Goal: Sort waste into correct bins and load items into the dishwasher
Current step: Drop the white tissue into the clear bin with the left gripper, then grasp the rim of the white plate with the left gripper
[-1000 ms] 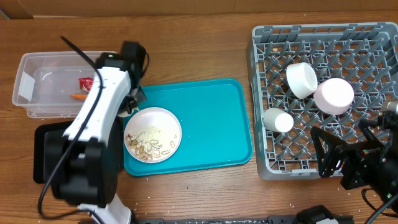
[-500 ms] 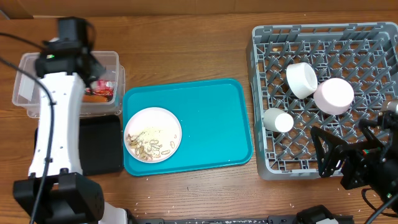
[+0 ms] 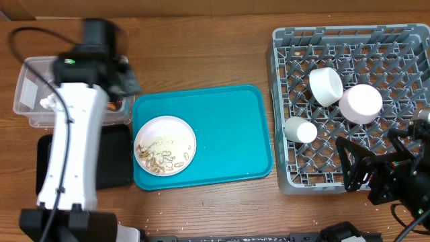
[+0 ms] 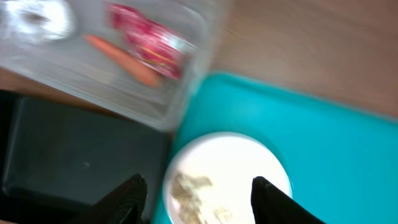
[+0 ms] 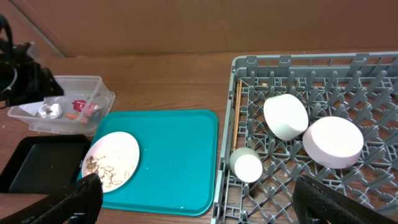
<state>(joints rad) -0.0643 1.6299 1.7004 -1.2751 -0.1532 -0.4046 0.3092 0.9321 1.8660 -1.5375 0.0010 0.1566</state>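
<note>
A white plate (image 3: 165, 145) with food scraps lies on the left of the teal tray (image 3: 228, 121). My left gripper (image 3: 124, 84) hovers at the right end of the clear bin (image 3: 30, 81), jaws open and empty. In the left wrist view the left gripper (image 4: 199, 183) frames the plate (image 4: 230, 168) below. The clear bin (image 4: 186, 93) holds a red wrapper (image 4: 149, 43) and an orange carrot piece (image 4: 121, 59). The grey dishwasher rack (image 3: 403, 54) carries two bowls (image 3: 326, 85) (image 3: 361, 103) and a cup (image 3: 300, 130). My right gripper (image 5: 198, 182) stands open and empty at the rack's near edge.
A black bin (image 3: 117, 161) sits in front of the clear bin, against the tray's left edge. A chopstick (image 5: 237, 106) lies along the rack's left side. Bare wooden table runs between tray and rack and behind both.
The left jaws went from shut to open at the clear bin. The left arm swung left over the bin, then back right toward the tray. The right arm has not moved.
</note>
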